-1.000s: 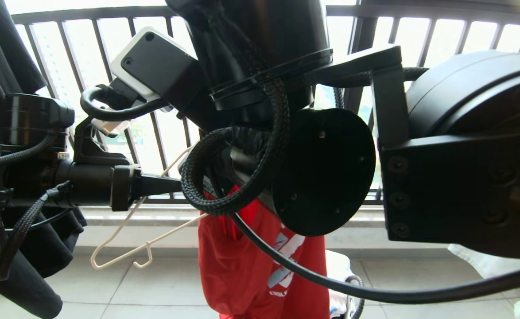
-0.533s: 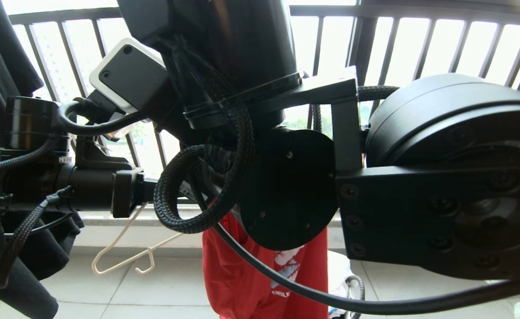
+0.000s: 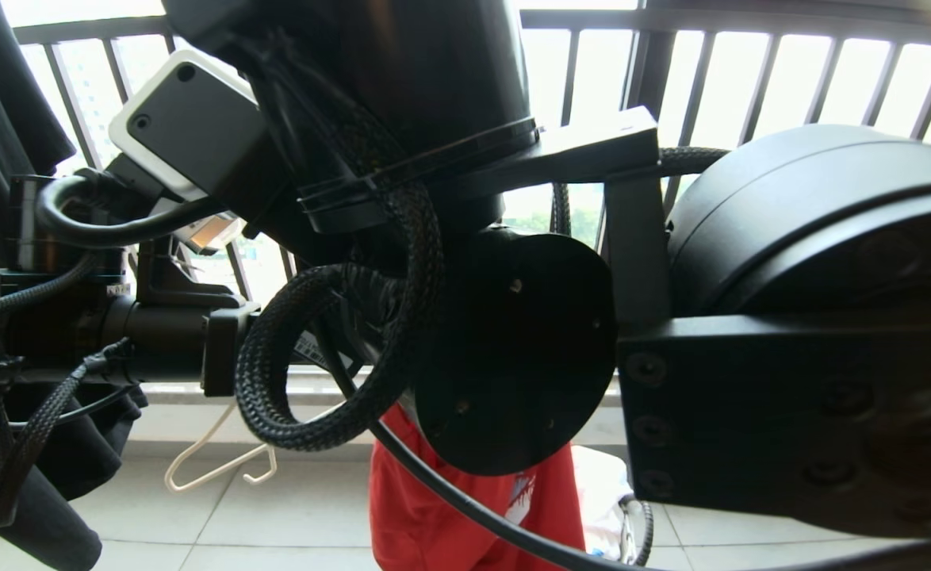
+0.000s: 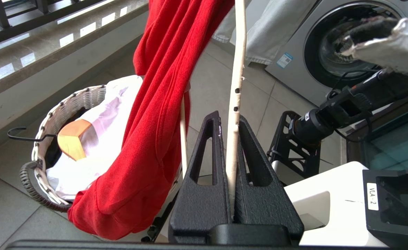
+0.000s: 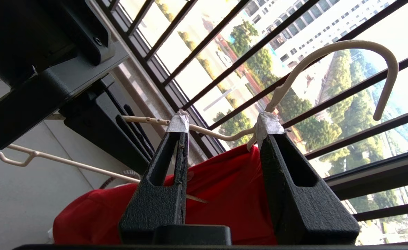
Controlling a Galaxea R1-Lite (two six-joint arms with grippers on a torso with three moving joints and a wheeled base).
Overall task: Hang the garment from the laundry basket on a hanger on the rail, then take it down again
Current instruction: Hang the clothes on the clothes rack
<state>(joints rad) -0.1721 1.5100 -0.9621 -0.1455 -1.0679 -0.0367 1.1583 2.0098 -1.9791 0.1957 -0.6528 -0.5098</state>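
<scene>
Over the laundry basket, the red T-shirt hangs draped on the cream wire hanger, its lower folds falling across the near side of the basket's woven rim. The left gripper is clenched on one thin arm of the hanger, the wire pinched tight between both black fingers. In the right wrist view the right gripper stands released, its two taped fingertips apart with the hanger's neck between them; the wire runs across the gap and seems to brush the tips, though contact is hard to judge. The hanger's hook curves up free in front of the barred window railing, resting on nothing visible. In the head view the robot's own arms fill most of the picture; below them show the shirt's lower part and the hanger's end with its small notch hook, above the tiled floor. Inside the basket lie a white cloth and a wooden hanger. A washing machine stands beyond, and dark clothing hangs at the head view's left edge.
</scene>
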